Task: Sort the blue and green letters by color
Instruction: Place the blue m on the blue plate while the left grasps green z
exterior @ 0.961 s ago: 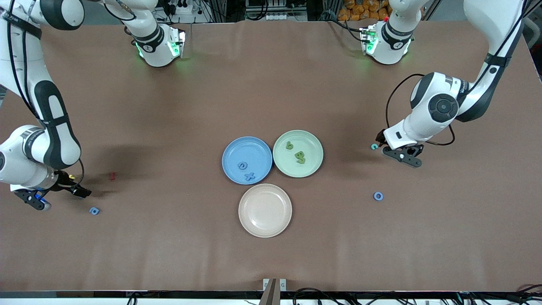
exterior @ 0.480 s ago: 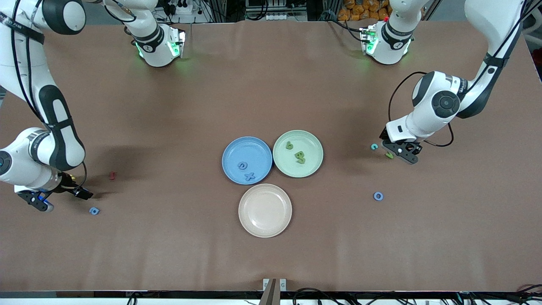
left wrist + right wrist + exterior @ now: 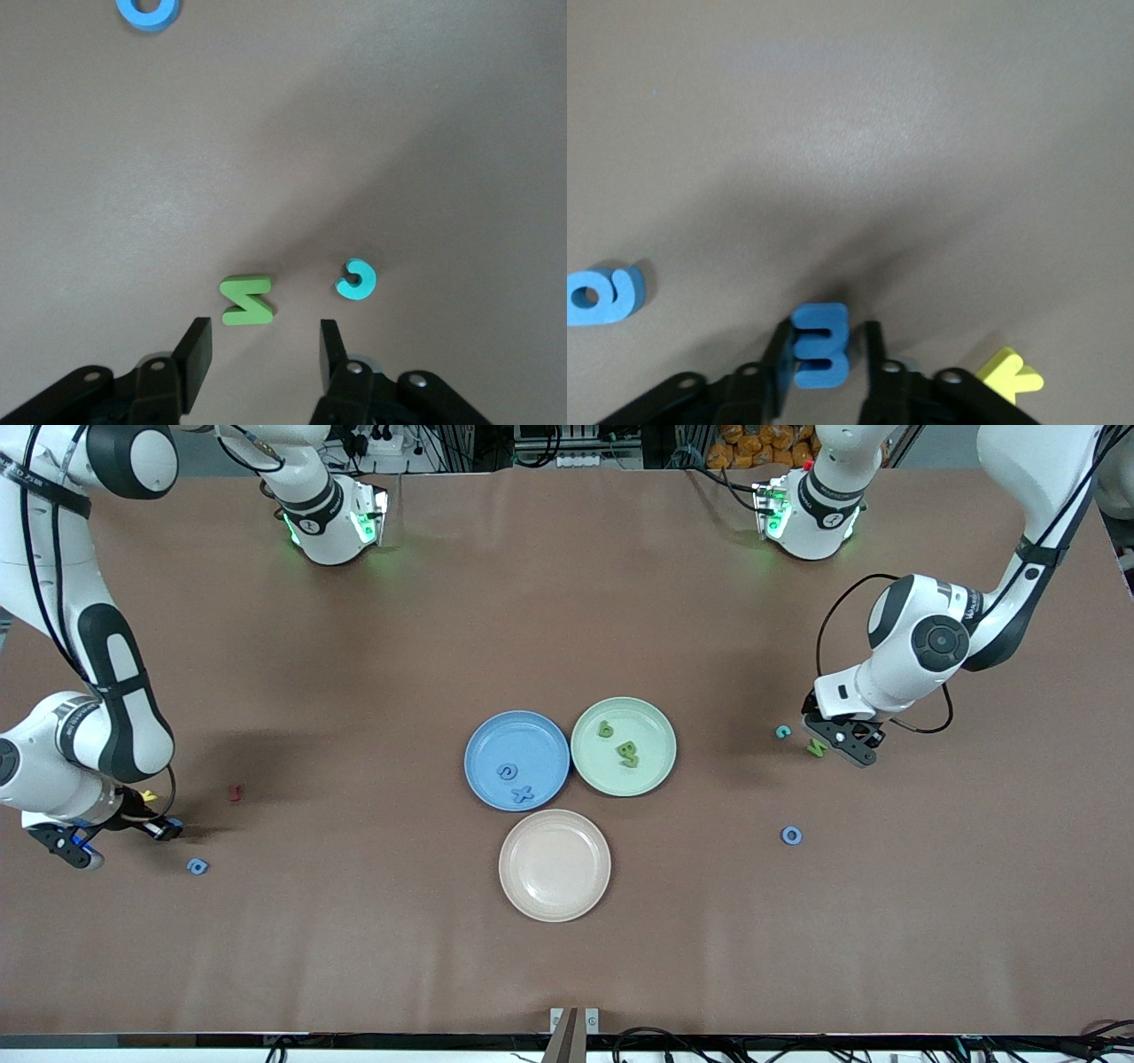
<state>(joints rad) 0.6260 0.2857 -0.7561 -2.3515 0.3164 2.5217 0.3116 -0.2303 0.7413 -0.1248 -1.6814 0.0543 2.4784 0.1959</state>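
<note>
Jaws of the right gripper [image 3: 824, 354] are closing around a blue letter [image 3: 819, 343]; left gripper [image 3: 263, 350] gapes over a green letter [image 3: 246, 300].

Front view: high camera facing both arm bases across the brown table [image 3: 354, 646], taking in the whole tabletop. Left wrist view: close, looking down past the left gripper [image 3: 264, 354]; it shares the small green zigzag letter [image 3: 246, 300] [image 3: 816, 748] with the front view. Right wrist view: close, looking down past the right gripper [image 3: 825, 354]; shared is the blue curled letter [image 3: 601, 296] [image 3: 198, 865].
</note>
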